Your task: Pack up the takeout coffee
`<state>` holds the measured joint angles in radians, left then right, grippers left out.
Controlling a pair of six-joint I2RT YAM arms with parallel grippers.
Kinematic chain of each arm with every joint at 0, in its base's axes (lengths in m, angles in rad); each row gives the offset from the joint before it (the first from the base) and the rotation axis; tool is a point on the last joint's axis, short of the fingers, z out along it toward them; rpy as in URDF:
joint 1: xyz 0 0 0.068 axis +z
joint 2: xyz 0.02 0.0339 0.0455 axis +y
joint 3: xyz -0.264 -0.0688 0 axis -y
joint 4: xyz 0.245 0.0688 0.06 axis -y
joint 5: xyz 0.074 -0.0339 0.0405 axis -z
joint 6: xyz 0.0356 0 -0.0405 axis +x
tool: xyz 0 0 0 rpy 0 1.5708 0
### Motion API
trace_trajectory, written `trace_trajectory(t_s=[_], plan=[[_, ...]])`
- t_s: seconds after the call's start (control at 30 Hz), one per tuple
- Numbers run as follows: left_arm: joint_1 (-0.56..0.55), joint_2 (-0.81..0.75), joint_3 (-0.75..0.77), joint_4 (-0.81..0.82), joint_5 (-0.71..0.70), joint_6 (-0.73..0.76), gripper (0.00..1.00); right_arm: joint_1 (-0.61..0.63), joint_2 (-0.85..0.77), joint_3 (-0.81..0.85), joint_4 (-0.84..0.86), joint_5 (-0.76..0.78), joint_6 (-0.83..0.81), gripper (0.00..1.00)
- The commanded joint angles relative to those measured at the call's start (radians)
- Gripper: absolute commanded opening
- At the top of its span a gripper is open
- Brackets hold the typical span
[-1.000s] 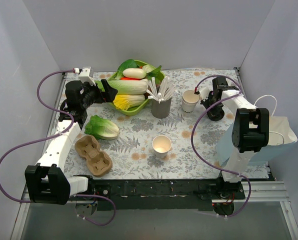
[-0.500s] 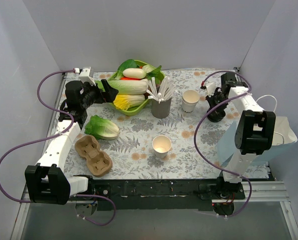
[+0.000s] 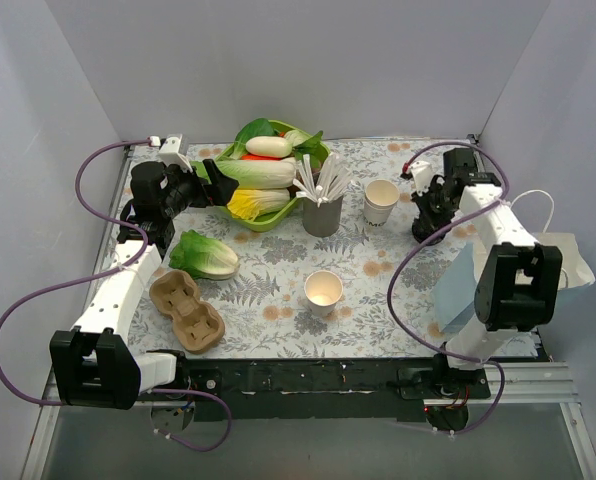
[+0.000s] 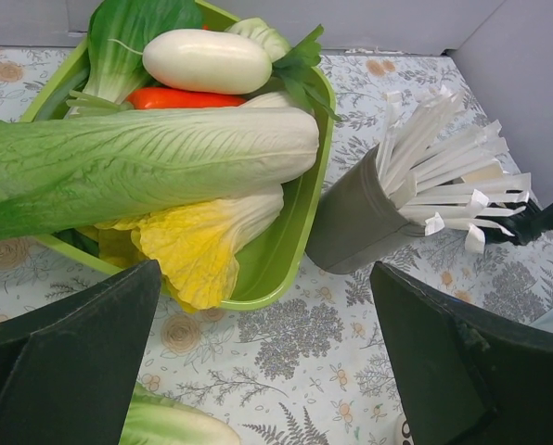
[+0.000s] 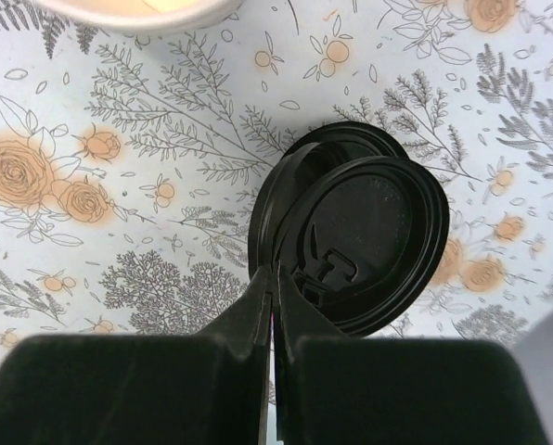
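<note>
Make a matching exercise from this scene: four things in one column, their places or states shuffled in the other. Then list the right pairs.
Things
1. right gripper
2. left gripper
3. grey cup of straws
4. cardboard cup carrier

Places or states
A. open, facing the green bowl of vegetables
B. lying empty on the left side of the table, towards the near edge
C. shut on the rim of a black lid
D. upright just right of the green bowl in the top view

Pairs: 1-C, 2-A, 3-D, 4-B
</note>
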<state>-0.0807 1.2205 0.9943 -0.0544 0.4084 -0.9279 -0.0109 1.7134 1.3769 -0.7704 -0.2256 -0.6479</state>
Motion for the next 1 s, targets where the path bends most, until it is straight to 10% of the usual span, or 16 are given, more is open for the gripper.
trace_trajectory(t_s=[0.0, 0.7, 0.97], plan=[[-0.002, -0.018, -0.013, 0.022, 0.017, -0.009, 0.98, 0.098, -0.179, -0.168, 0.225, 0.219, -0.022, 0.01], [-0.002, -0.01, -0.017, 0.03, 0.024, -0.015, 0.98, 0.143, -0.161, -0.224, 0.192, 0.286, 0.013, 0.01], [-0.002, -0.013, -0.023, 0.031, 0.023, -0.015, 0.98, 0.141, -0.083, -0.105, 0.145, 0.246, 0.091, 0.18]])
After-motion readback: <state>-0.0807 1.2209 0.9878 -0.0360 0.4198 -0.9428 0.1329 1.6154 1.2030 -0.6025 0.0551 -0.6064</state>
